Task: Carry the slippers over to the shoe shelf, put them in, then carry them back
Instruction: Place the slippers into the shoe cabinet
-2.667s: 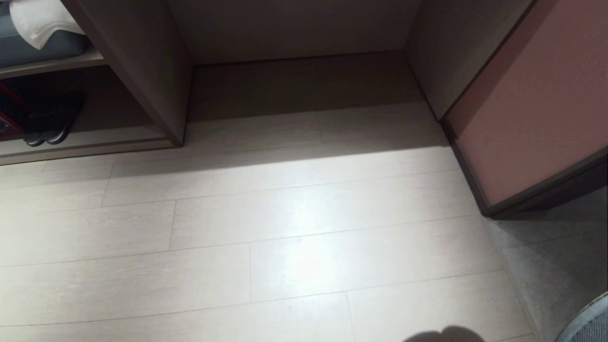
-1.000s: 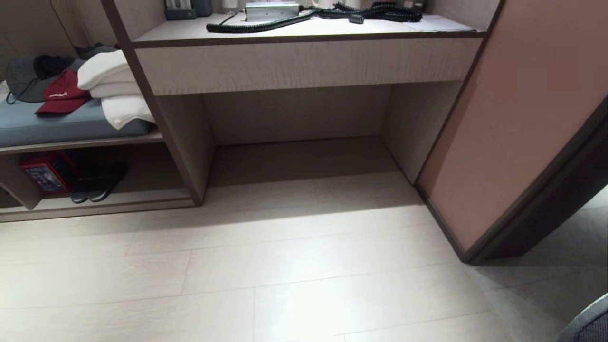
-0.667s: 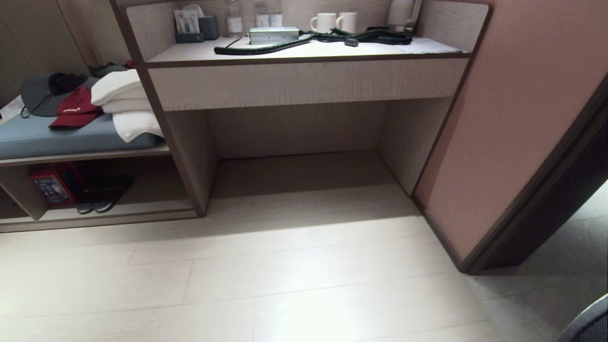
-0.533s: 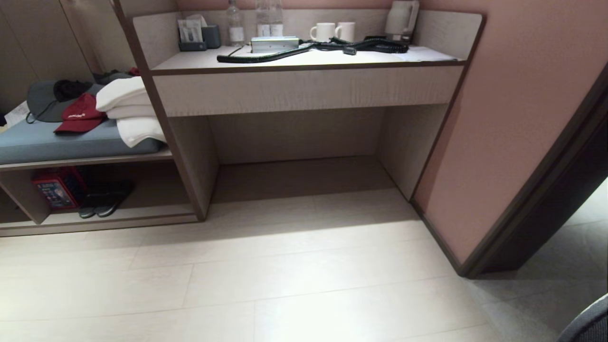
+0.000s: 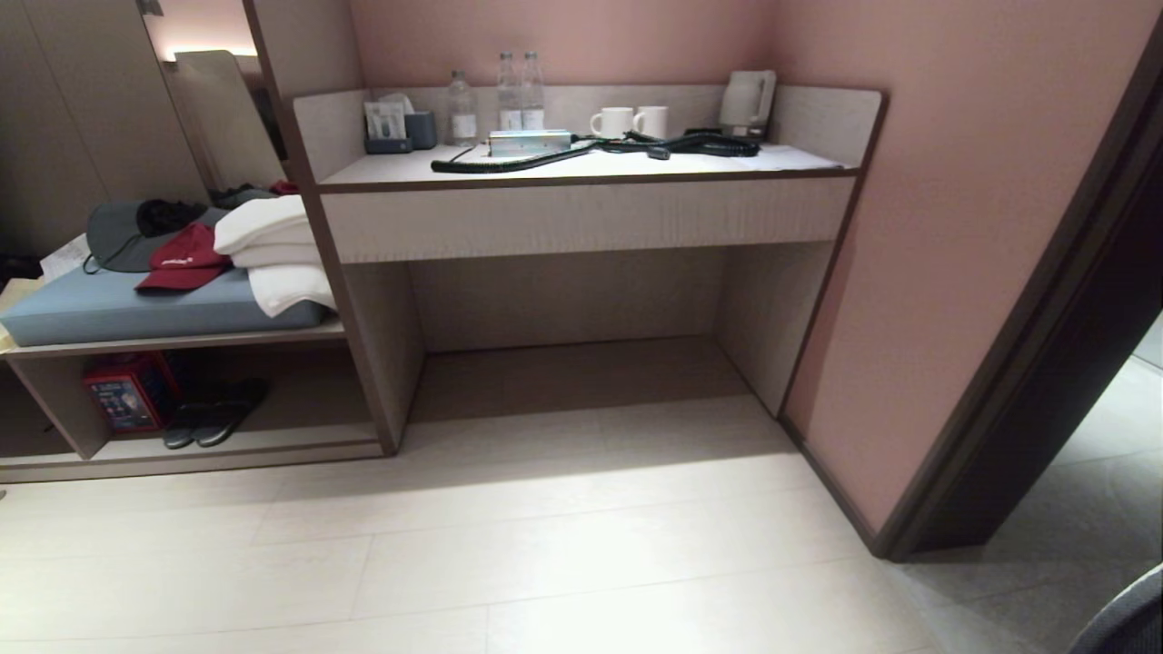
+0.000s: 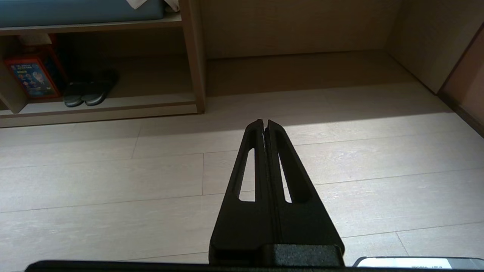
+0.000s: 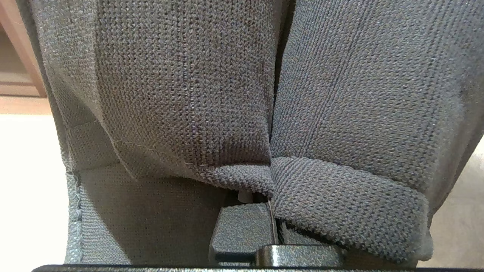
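Note:
The grey-blue knitted slippers (image 7: 211, 94) fill the right wrist view, both hanging side by side. My right gripper (image 7: 269, 226) is shut on them, its fingers buried in the fabric. A grey corner of the slippers (image 5: 1131, 618) shows at the lower right edge of the head view. The shoe shelf (image 5: 273, 447) is the low cubby at the left under the bench, also seen in the left wrist view as the shoe shelf (image 6: 151, 102). My left gripper (image 6: 264, 122) is shut and empty, pointing over the pale floor.
Black slippers (image 5: 213, 422) and a red box (image 5: 127, 392) sit in the cubby's left half. Above lie a blue cushion (image 5: 136, 309), towels and caps. A desk counter (image 5: 581, 168) carries bottles, mugs and a cable. A pink wall (image 5: 954, 272) and dark door frame stand right.
The head camera has swung upward, so the whole scene slid down and the desk top with mugs and bottles came into view. No object has moved.

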Robot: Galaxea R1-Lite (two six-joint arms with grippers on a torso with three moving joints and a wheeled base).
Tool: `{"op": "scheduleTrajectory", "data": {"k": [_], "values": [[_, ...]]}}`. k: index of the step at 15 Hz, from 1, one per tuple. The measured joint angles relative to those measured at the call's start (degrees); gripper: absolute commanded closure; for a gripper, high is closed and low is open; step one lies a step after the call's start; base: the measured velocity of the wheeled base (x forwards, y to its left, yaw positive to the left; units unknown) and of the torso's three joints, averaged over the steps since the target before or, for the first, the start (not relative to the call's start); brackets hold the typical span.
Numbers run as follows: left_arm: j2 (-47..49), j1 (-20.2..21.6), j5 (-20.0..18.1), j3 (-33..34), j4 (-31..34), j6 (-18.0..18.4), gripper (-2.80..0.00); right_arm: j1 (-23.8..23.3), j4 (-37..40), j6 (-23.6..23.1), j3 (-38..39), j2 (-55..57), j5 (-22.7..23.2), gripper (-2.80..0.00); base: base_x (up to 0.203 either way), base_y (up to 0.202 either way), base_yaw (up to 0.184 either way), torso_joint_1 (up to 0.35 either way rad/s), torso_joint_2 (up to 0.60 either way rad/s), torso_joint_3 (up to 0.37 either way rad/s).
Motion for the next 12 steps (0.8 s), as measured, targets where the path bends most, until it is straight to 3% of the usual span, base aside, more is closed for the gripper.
{"op": "scheduleTrajectory", "data": {"k": [8,12], "values": [[0.0,0.0,0.0,0.0,0.0,-0.1,0.0,0.0,0.0,0.0,0.0,0.0,0.0,0.0,0.0,0.0,0.0,0.0,0.0,0.009],[0.0,0.0,0.0,0.0,0.0,0.0,0.0,0.0,-0.1,0.0,0.0,0.0,0.0,0.0,-0.001,0.153,-0.004,0.002,0.0,0.004]]}}
